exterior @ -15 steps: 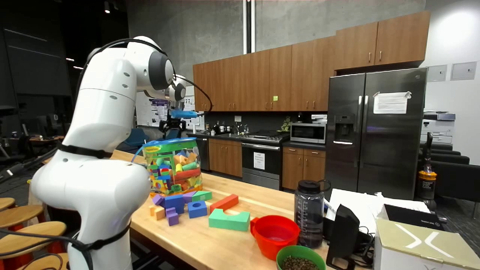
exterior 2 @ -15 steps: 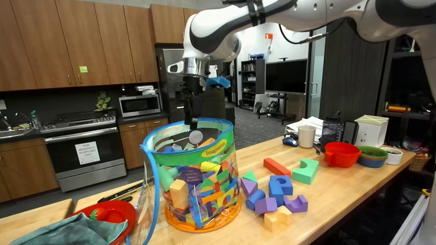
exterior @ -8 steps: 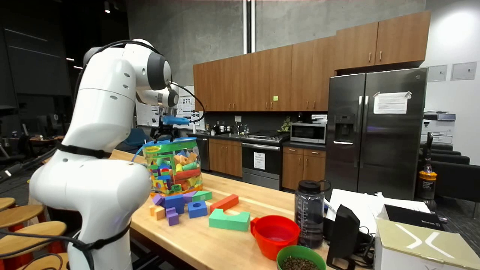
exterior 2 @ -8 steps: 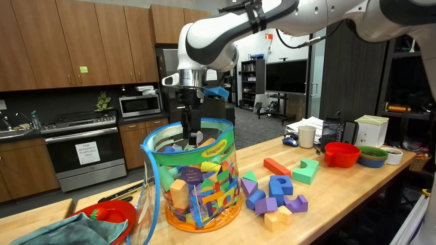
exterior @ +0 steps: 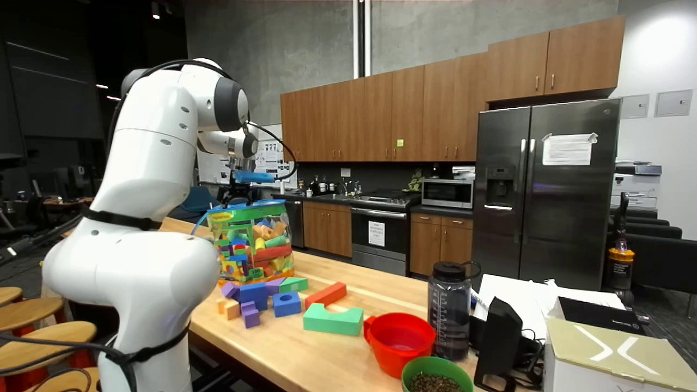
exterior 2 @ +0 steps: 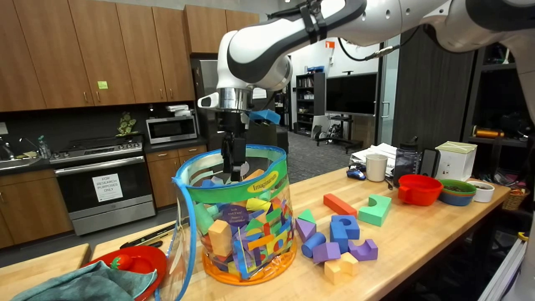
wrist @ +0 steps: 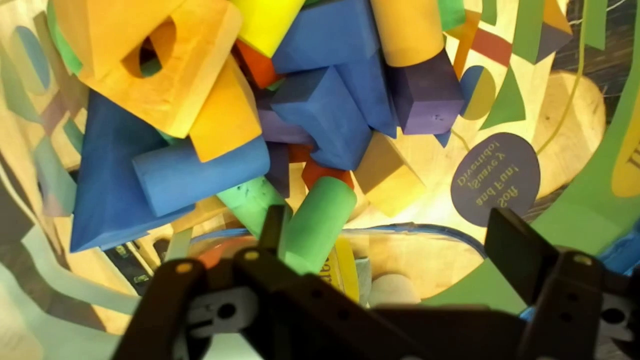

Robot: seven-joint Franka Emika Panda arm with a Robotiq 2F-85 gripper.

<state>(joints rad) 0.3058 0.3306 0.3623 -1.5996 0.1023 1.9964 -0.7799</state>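
Your claw [wrist: 387, 227] is spread wide and hangs in the mouth of the clear bag [exterior 2: 230, 195]. The blocks [wrist: 322, 115] are heaped inside it; you can't tell if one finger [wrist: 272, 230] touches the green block [wrist: 322, 220]. The bag stands on a long wooden table [exterior 2: 411, 234], with loose blocks [exterior 2: 326, 252] right beside it. Farther along you see a red cup [exterior: 400, 362] and a dark bottle [exterior: 449, 316]. The room is a kitchen with brown cupboards [exterior 2: 125, 54], a stove [exterior 2: 79, 184] and a big gray fridge [exterior: 550, 207].

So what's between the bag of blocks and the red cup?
Loose blocks, including a red bar and a green arch, in both exterior views.
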